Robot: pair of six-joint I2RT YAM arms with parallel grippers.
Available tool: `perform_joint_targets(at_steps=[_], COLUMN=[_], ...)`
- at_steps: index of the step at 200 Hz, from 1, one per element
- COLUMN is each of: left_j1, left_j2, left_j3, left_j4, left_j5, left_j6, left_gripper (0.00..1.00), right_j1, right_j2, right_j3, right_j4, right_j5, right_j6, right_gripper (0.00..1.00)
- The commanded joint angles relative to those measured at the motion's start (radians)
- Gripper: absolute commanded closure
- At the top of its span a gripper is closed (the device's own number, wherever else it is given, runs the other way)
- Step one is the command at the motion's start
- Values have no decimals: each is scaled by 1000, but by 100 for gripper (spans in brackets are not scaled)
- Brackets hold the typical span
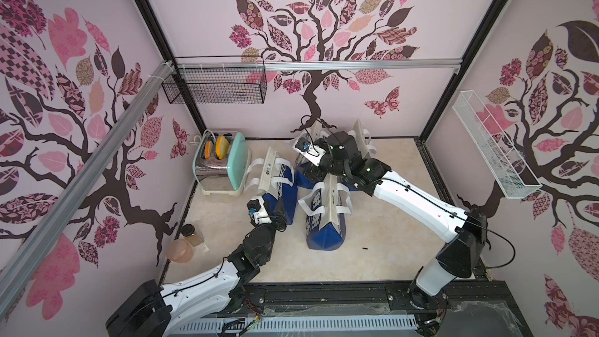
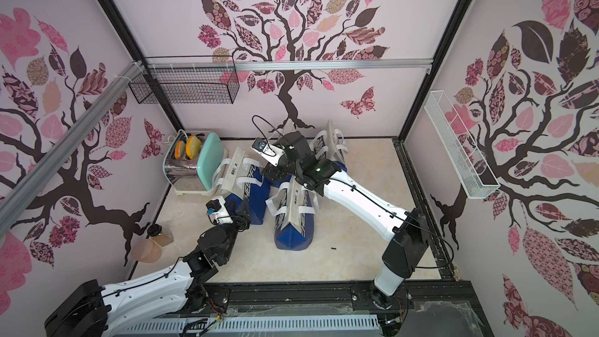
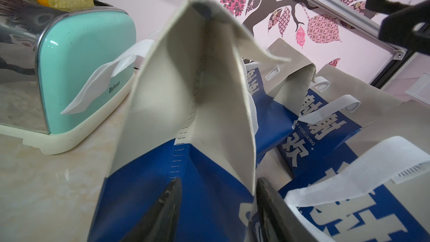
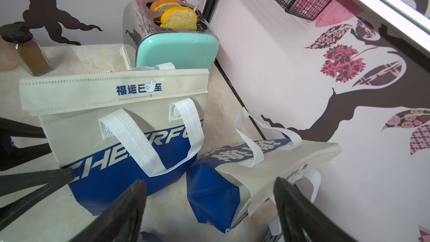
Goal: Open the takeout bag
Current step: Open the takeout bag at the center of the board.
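Beside toaster (image 1: 223, 160), blue-and-beige takeout bag (image 1: 276, 183), top sealed

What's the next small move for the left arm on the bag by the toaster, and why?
Probably close the left gripper on the bag beside the toaster: its jaws stand apart astride the blue side fold, and the top is shut.

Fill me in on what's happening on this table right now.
Two robot arms are working among blue-and-beige takeout bags beside a mint toaster. The left pincer has its jaws either side of the blue lower end of the bag nearest the toaster; whether it grips yet is unclear. That bag's top is closed. The right pincer hangs open over another bag standing by the back wall.
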Motion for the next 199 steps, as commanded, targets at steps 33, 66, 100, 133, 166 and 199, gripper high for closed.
perform_joint_targets(at_steps=[33,66,100,133,166,199], left_j1=[-4,-4,-3,-3,-4,-4], left_j2=[134,160,161,152,143,123], left_j3=[59,60,78,100,115,114], left_j4=[182,220,227,205,182,148], left_j5=[-26,-30,4,21,35,43], left_j6=[-9,-5,38,65,85,81], left_gripper=[72,84,97,100,100,100], right_j1=[75,117,125,146,173,178], right_j2=[-9,-15,-10,-9,-6,2], right_j3=[-18,-62,-81,-110,-137,-137], right_j4=[122,165,196,238,263,263], right_j5=[72,94,92,85,92,84], right_j6=[-73,-89,-86,-109,-134,-108], right_gripper=[10,10,14,17,21,18])
